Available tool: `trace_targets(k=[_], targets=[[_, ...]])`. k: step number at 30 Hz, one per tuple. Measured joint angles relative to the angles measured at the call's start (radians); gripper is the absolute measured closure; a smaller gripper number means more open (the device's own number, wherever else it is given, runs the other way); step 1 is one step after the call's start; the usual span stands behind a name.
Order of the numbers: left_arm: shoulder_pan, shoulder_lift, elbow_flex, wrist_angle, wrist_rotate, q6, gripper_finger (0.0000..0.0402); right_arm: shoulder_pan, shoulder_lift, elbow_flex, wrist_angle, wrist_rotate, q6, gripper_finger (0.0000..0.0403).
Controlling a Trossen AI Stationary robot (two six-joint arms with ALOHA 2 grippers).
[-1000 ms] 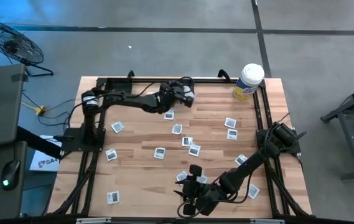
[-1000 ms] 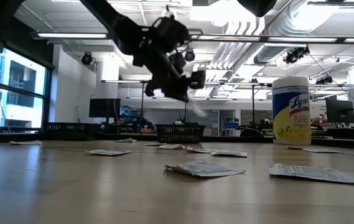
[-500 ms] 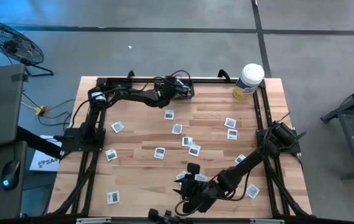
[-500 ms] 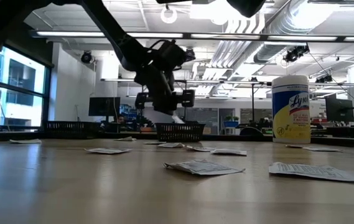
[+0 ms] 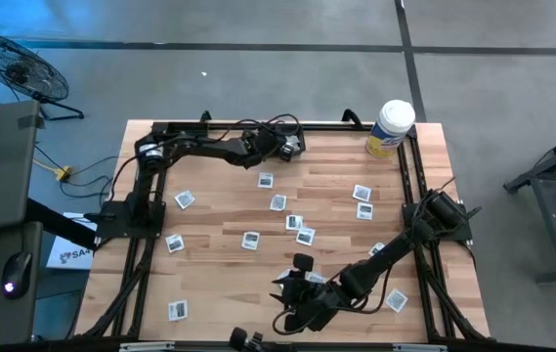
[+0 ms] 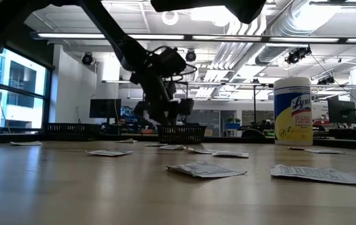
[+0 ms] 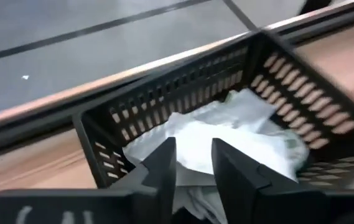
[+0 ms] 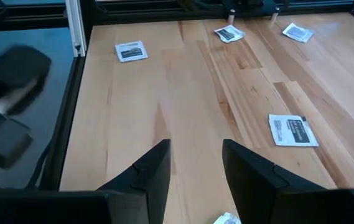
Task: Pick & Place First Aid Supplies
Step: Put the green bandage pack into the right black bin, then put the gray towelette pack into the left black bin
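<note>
**Left gripper over the basket, packets scattered on the table**

We see the left gripper point(image 5: 287, 145) at the far edge of the table point(image 5: 209, 264), right above a black basket point(image 7: 276, 81) that holds a heap of white packets point(image 7: 226, 134). Its fingers point(image 7: 164, 168) stand slightly apart with nothing between them. More packets lie loose across the wood: one near the table's middle point(image 5: 278, 202), a pair just right of it point(image 5: 300, 229), two toward the right side point(image 5: 362, 193), one at the near left corner point(image 5: 178, 311). The right gripper point(image 5: 292, 293) hovers low at the near edge, its jaws parted and empty, close to another packet point(image 8: 293, 130). A white tub point(image 5: 390, 128) stands at the far right corner.
</note>
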Motion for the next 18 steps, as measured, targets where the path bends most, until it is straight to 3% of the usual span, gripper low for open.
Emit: trace_targets(k=[5, 10, 14, 18], targets=[[-0.001, -0.107, 0.001, -0.135, 0.062, 0.073, 0.0275, 0.000, 0.000, 0.000, -0.002, -0.002, 0.000, 0.0263], [-0.022, -0.246, -0.029, -0.283, 0.208, 0.200, 0.0268, 0.000, 0.000, 0.000, -0.007, -0.009, 0.003, 0.0263], [-0.076, -0.401, -0.153, -0.362, 0.274, 0.288, 0.0268, 0.002, 0.000, 0.000, -0.012, -0.029, 0.031, 0.0263], [-0.134, -0.571, -0.336, -0.340, 0.301, 0.318, 0.0268, 0.015, 0.001, 0.000, -0.015, -0.018, 0.056, 0.0263]])
